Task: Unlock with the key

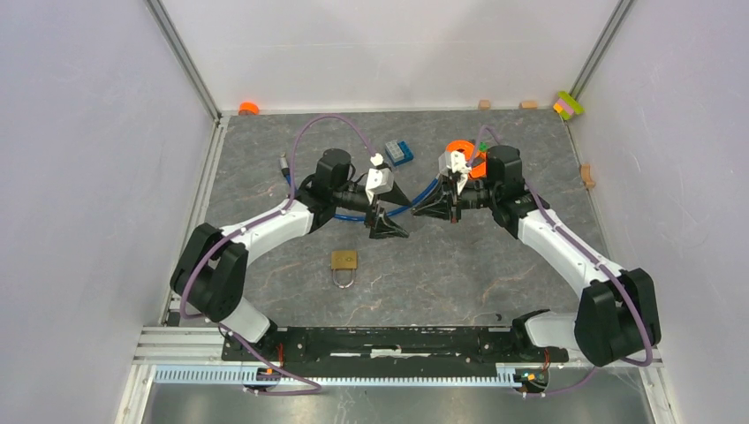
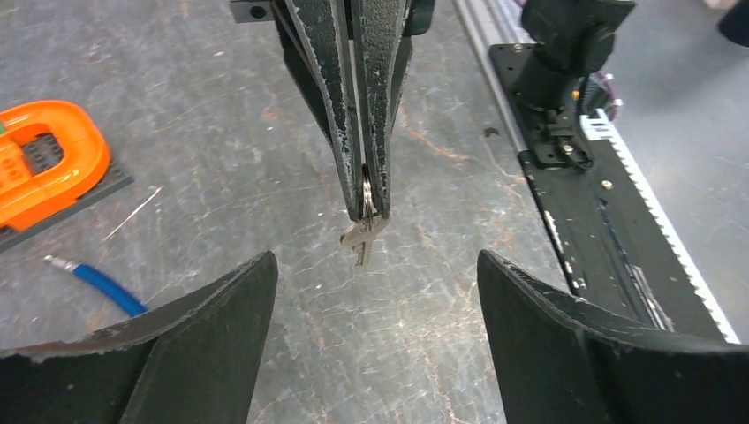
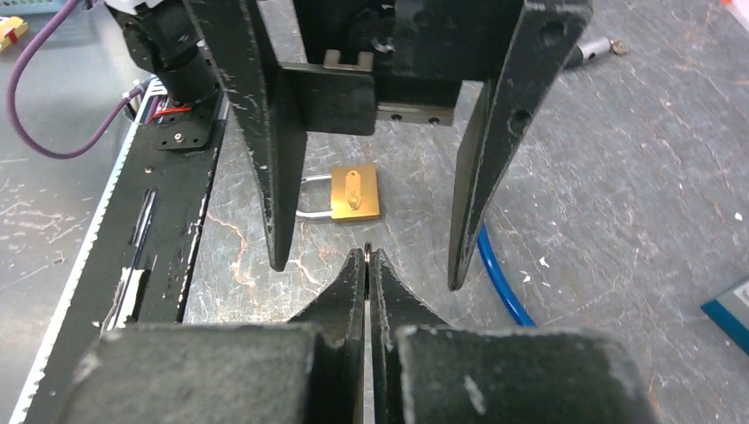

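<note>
Right jaws pinched shut on the key [image 2: 362,237] by its ring; it dangles tip-down facing your left jaws, wide open, empty. Padlock [image 1: 344,261] lies flat on the table [image 1: 495,252], nearer the bases, shackle toward them, left arm closer.
</note>
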Controlling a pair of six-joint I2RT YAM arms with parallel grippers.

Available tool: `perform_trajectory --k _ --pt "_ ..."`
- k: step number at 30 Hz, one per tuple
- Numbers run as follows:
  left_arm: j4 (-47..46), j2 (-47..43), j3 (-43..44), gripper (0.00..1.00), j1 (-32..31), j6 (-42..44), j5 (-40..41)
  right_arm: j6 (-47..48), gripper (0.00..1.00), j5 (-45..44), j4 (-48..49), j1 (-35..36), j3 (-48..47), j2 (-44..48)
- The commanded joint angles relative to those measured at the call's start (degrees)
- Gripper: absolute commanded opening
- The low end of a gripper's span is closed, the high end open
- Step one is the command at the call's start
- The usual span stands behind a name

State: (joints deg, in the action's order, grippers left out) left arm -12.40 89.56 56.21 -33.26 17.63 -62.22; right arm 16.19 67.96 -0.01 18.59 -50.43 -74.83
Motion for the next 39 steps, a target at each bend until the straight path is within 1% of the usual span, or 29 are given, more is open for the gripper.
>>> perform_trajectory --k 1,6,7,9,13,14,15,17,18,20,22,24,27,30,34,38,39 --pt "-2.8 1.5 1.0 0.87 -0.3 -2.3 -8.7 3.5 0.0 3.3 0.2 1.3 0.2 2.8" --pt "-4.1 2.8 1.2 0.78 -1.6 -3.7 -11.4 3.5 0.0 3.4 0.2 2.1 -0.1 4.2" --pt "-5.4 3.1 1.0 0.76 -1.8 -4.4 -11.9 3.5 0.0 3.6 0.1 2.1 -0.3 4.3" --pt "-10.0 3.6 0.0 0.72 -2.0 -8.6 -12.7 3.5 0.0 4.0 0.2 2.3 -0.5 4.5" --pt "-28.9 4.7 -3.9 0.65 -1.9 -23.8 -13.4 4.0 0.0 4.0 0.2 2.5 -0.5 5.1" --pt "-34.5 5.2 -4.6 0.63 -1.9 -27.4 -13.6 4.2 0.0 4.0 -1.3 2.5 -0.5 5.3" --pt "-38.9 5.7 -4.8 0.58 -1.8 -31.4 -13.9 4.5 0.0 3.8 -1.7 2.5 -0.4 5.3" --pt "-46.2 7.2 -5.0 0.45 -1.7 -37.8 -14.7 5.4 0.0 3.7 -2.6 2.5 -0.7 5.5" --pt "-49.3 7.8 -5.0 0.41 -1.6 -40.7 -14.9 5.9 0.0 3.6 -3.1 2.5 -0.9 5.6" --pt "-54.1 9.0 -5.3 0.4 -1.2 -44.6 -15.0 7.2 0.0 3.3 -4.6 2.5 -1.8 5.7" --pt "-56.4 10.0 -5.4 0.39 -0.8 -46.8 -15.1 9.1 0.0 3.1 -6.8 2.5 -2.9 5.7" --pt "-57.1 10.5 -5.4 0.4 -0.3 -47.7 -15.0 10.2 0.0 2.8 -8.7 2.5 -4.0 5.7" --pt "-56.9 10.5 -5.6 0.44 0.6 -47.8 -14.8 11.6 0.0 2.2 -10.5 2.4 -5.4 5.7" --pt "-55.4 10.2 -5.7 0.46 1.1 -46.5 -14.3 12.0 0.0 2.1 -11.1 2.4 -6.4 5.7" --pt "-47.1 8.9 -5.3 0.45 1.1 -39.8 -12.7 11.7 0.0 2.0 -11.3 2.4 -7.3 5.5" --pt "-37.0 7.1 -4.1 0.41 1.1 -32.3 -11.5 11.8 0.0 2.0 -11.4 2.4 -7.4 5.4" --pt "-35.9 6.8 -3.9 0.4 1.1 -31.5 -11.4 11.8 0.0 2.0 -11.4 2.4 -7.4 5.4"
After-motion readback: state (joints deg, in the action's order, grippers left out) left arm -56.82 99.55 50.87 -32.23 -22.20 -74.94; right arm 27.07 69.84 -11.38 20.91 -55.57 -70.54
